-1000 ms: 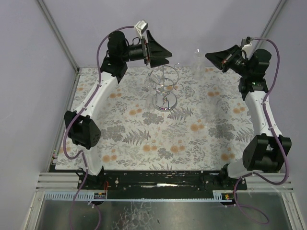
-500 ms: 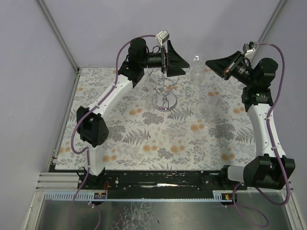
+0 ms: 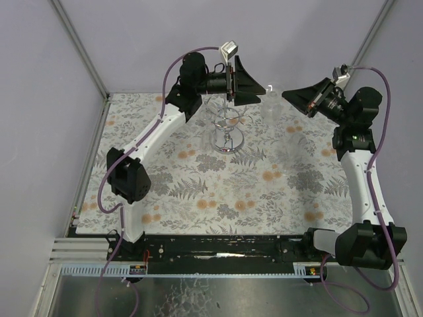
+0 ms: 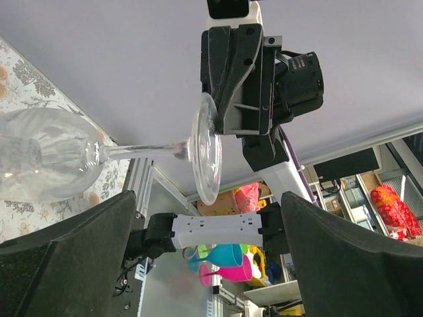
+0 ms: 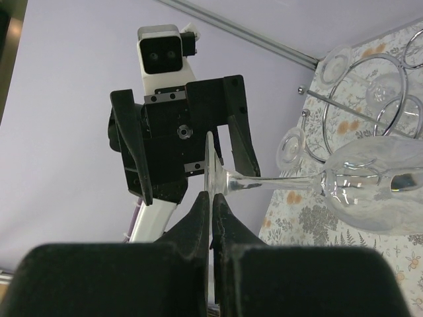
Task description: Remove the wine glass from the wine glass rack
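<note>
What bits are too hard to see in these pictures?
Top view: the wine glass is clear and tiny; its outline barely shows.
Left wrist view: the picture's left edge cuts off its bowl.
Right wrist view: the right edge cuts the rack, so the other glasses on it cannot be counted.

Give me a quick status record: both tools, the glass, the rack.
right tool: shut on the rim of the foot of the glass
glass: held upside down in the air, off the rack and to its right in the overhead view
left tool: open, pointed at the glass, not closed on it
rack: upright on the table, other glasses hanging from its rings
task: glass is off the rack, not yet set down
</note>
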Controlling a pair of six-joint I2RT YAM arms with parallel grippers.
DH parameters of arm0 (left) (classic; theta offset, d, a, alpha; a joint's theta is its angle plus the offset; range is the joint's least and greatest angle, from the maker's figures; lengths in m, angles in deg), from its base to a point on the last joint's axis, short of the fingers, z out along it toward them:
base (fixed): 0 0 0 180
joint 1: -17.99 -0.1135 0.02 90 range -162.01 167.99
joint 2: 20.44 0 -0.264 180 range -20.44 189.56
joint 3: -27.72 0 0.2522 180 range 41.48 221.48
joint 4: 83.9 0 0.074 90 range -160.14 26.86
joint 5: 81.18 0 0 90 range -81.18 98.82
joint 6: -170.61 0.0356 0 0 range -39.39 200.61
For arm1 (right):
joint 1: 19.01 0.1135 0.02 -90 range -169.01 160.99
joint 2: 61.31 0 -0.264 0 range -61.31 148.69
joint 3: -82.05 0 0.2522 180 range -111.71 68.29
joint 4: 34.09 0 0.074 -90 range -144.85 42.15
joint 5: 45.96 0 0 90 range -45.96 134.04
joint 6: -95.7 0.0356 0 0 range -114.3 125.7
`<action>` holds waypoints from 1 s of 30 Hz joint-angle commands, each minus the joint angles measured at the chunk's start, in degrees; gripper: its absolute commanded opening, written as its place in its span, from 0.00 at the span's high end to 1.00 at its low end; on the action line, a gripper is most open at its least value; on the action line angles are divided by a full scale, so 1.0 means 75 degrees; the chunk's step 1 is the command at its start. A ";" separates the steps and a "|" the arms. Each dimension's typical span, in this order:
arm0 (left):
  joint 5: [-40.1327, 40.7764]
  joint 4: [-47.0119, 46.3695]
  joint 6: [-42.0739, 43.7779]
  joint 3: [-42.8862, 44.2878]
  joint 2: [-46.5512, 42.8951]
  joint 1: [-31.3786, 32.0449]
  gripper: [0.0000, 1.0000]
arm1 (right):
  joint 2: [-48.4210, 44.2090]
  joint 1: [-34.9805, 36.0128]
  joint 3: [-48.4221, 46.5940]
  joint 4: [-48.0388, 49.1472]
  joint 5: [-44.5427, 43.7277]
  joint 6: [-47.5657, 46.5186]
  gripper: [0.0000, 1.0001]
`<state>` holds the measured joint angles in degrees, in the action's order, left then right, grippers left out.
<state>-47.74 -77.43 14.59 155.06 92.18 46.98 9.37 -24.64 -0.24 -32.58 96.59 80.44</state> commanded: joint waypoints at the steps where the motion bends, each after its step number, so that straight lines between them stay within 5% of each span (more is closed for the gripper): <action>1: 0.0027 -0.0482 -0.0011 0.0187 0.0093 0.0161 0.11 | -0.0437 0.0036 -0.0103 0.0473 0.0388 0.0062 1.00; 11: 0.0008 -0.0504 -0.0020 0.0188 0.0106 0.0398 0.33 | -0.0656 0.0059 -0.0113 0.0019 0.0515 -0.0237 1.00; 21: -0.0056 -0.0522 -0.0051 0.0090 0.0009 0.0447 1.00 | -0.0837 0.0082 0.0102 -0.0113 0.0665 -0.0426 1.00; 30: -0.0298 -0.0701 -0.0224 0.0012 -0.0080 0.0447 1.00 | -0.0887 0.0082 0.0242 -0.0106 0.0727 -0.0558 1.00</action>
<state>-48.46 -76.99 13.32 154.87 92.44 49.93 4.05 -24.34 1.68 -35.36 99.50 76.74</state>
